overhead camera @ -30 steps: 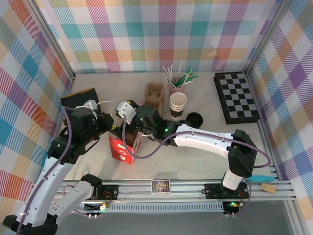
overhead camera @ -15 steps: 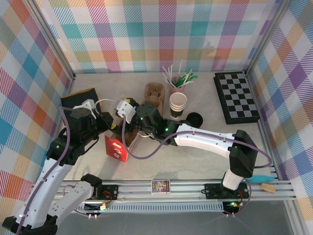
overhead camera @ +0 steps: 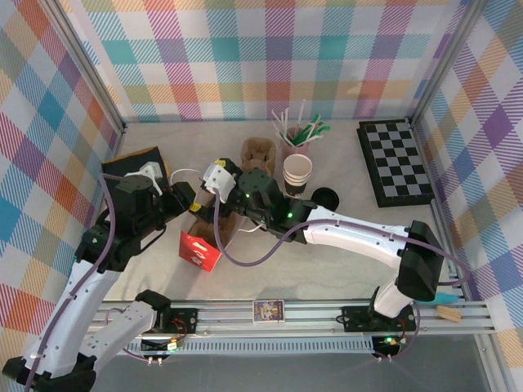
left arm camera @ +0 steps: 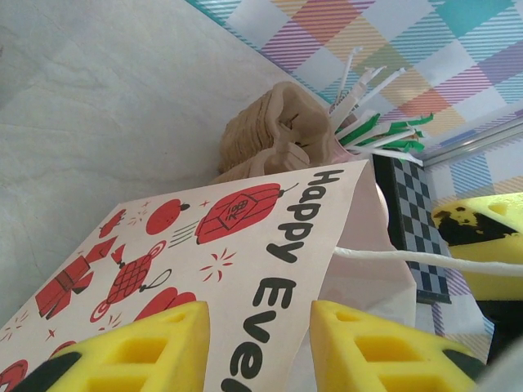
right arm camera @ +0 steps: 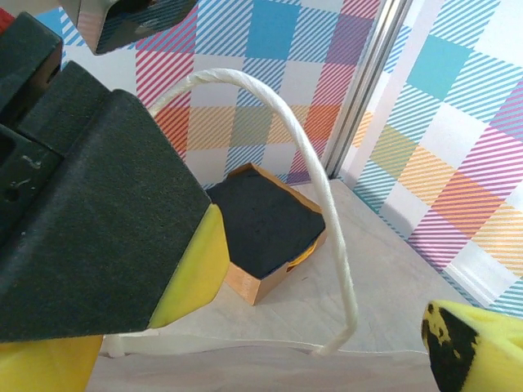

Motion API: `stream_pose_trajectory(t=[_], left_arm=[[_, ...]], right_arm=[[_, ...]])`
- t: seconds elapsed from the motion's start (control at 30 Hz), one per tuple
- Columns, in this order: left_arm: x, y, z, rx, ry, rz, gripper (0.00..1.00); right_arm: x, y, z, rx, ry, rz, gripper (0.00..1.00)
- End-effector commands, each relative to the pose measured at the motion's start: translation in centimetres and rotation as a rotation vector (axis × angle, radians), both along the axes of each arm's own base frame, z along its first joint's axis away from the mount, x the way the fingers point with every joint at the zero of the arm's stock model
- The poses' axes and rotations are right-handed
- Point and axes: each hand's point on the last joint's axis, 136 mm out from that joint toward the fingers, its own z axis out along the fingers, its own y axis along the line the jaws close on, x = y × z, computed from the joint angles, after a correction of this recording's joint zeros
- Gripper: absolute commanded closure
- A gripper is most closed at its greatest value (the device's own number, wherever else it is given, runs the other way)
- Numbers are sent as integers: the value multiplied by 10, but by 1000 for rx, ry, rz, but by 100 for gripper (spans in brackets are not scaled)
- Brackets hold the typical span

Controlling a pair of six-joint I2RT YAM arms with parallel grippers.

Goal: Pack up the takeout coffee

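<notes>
Right of centre in the top view, beside stacked cups (overhead camera: pixel 297 171): stack of black cup (overhead camera: pixel 325 198) lids, not packed yet. Left gripper (left arm camera: pixel 260 331) partly open at the bag (left arm camera: pixel 245 229) wall, apparently pinching nothing; right gripper (right arm camera: pixel 335 314) wide open, empty, by the handle (right arm camera: pixel 319 188). Remaining: fetching, inserting.

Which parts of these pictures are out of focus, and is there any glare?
Top external: evenly lit, sharp, no glare on the table. Left wrist: bag print sharp, yellow fingers slightly soft. Right wrist: rope handle sharp, near black finger blurred.
</notes>
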Motion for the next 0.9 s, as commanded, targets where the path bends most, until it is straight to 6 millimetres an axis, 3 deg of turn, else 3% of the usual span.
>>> stream_pose_trajectory(t=[0.0,0.53,0.63,0.73,0.87], left_arm=[[-13,1,-27,63,119,-40,63],[-4,4,-38,68,148,-26,62],[-2,5,-41,72,156,-19,62],[-1,7,-39,66,147,-10,54],[0,5,-21,40,109,-22,48]], right_arm=[[-8,-16,116,315,-102,6,1],[-1,-26,188,610,-225,-17,1],[-1,-26,198,626,-241,-19,0],[2,-24,203,620,-250,-28,1],[2,-22,202,607,-259,-23,0]])
